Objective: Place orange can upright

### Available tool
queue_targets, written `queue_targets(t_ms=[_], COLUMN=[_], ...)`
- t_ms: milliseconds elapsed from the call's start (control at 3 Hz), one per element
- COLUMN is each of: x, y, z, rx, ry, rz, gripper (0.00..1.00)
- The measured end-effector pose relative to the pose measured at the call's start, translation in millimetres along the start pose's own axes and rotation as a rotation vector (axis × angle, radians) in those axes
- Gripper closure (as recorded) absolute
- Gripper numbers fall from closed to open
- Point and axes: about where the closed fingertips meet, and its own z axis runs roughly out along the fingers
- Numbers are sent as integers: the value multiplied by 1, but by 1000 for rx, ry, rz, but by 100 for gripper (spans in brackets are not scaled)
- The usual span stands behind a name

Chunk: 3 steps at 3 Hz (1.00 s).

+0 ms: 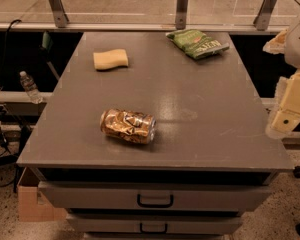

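The orange can lay on its side near the front edge of the grey cabinet top, a little left of centre, its ends pointing left and right. The gripper hung off the cabinet's right edge, well apart from the can and empty; it was spread wide open. Farther back, a yellow sponge sat towards the left and a green chip bag near the far right corner. Below the top, a drawer with a dark handle faced forward.
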Motion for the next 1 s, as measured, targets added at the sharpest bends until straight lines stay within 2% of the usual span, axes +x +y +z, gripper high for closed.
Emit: queue_targets(t_ms=[333,667,1000], x=[-2,-44,-113], y=[-1,7,23], z=[0,21,56], rx=[3,-34,-103], ry=[-7,-43,-89], rz=[2,-8,-24], gripper=[0,0,0])
